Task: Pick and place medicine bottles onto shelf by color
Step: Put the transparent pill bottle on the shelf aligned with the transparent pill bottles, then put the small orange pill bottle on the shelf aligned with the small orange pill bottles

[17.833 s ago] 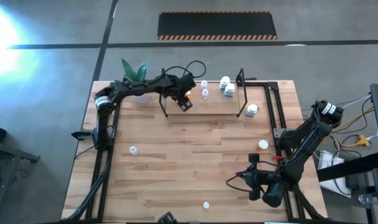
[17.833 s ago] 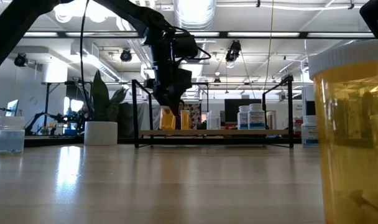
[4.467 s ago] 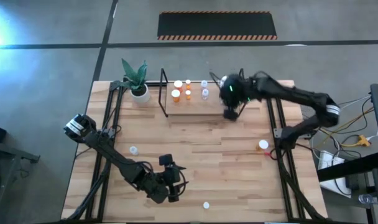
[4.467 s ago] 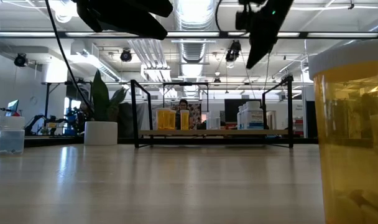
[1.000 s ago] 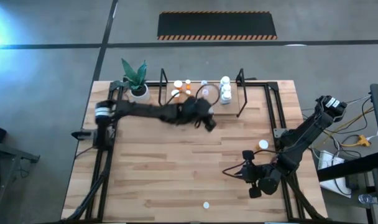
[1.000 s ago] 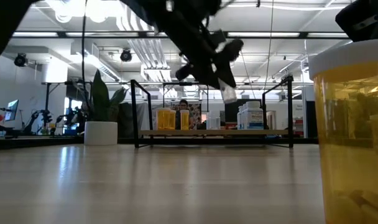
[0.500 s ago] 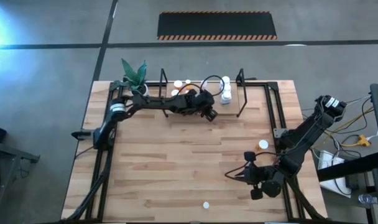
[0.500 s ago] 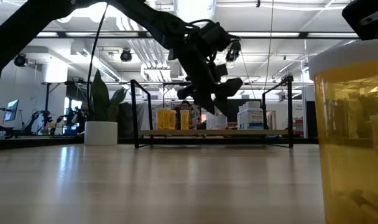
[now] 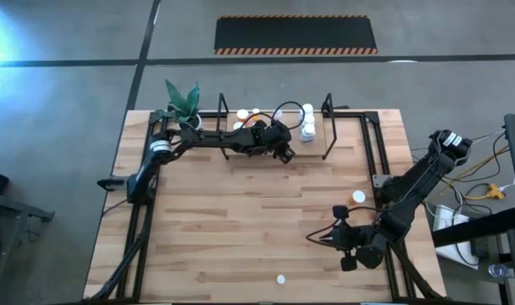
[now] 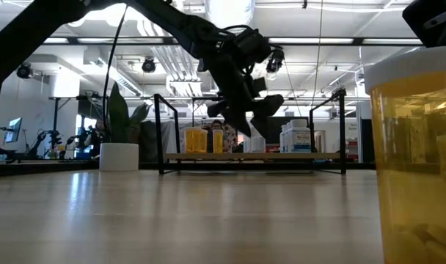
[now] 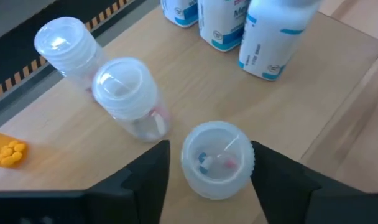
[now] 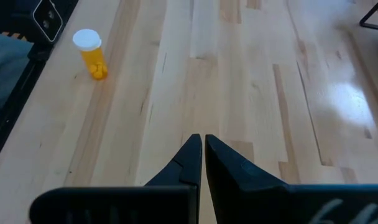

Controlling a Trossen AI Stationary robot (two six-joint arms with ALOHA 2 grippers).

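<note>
My left gripper (image 9: 283, 152) reaches over the shelf (image 9: 315, 149) at the table's far side, pointing slantwise down. A clear bottle with a clear cap (image 11: 217, 158) stands on the shelf board (image 11: 301, 93) between its open fingers, with a gap showing on one side. Two more clear bottles (image 11: 130, 99) stand just beyond it. White bottles (image 11: 273, 37) stand to one side and an orange one (image 11: 5, 152) to the other. My right gripper (image 12: 203, 146) waits shut above the table's near right part (image 9: 349, 252).
An orange bottle (image 12: 91, 53) stands near the table's right edge (image 9: 357, 196). Another small bottle (image 9: 280, 279) stands by the near edge. A potted plant (image 9: 188, 123) stands left of the shelf. A large orange bottle (image 10: 417, 154) fills the low view's right side.
My left gripper has carried the clear bottle toward the table's far edge and down onto the shelf, tipping more steeply downward. The bottle, which hung clear above the shelf, now stands on the board. For the last half second the arm has kept still.
</note>
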